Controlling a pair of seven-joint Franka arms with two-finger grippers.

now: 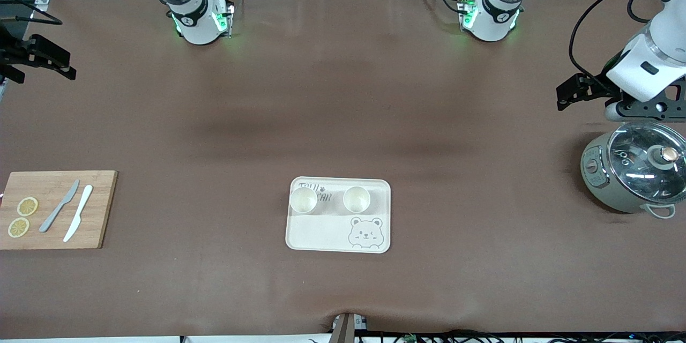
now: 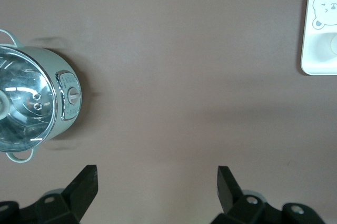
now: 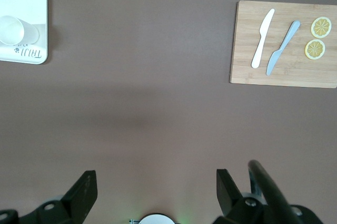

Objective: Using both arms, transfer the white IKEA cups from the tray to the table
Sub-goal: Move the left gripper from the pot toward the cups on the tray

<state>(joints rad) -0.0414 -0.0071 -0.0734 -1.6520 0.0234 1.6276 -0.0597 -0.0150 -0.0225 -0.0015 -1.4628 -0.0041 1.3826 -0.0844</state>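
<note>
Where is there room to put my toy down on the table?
Bare table lies between the cutting board and the bear tray, and between that tray and the cooker. The tray's half holding both cups is crowded.

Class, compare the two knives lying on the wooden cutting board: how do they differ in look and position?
The grey knife is metallic grey; the white knife is plain white. The grey knife lies closer to the lemon slices; the white knife lies toward the tray side of the cutting board. The white knife reaches nearer to the front camera. Both lie flat, roughly parallel, apart, similar in length.
</note>
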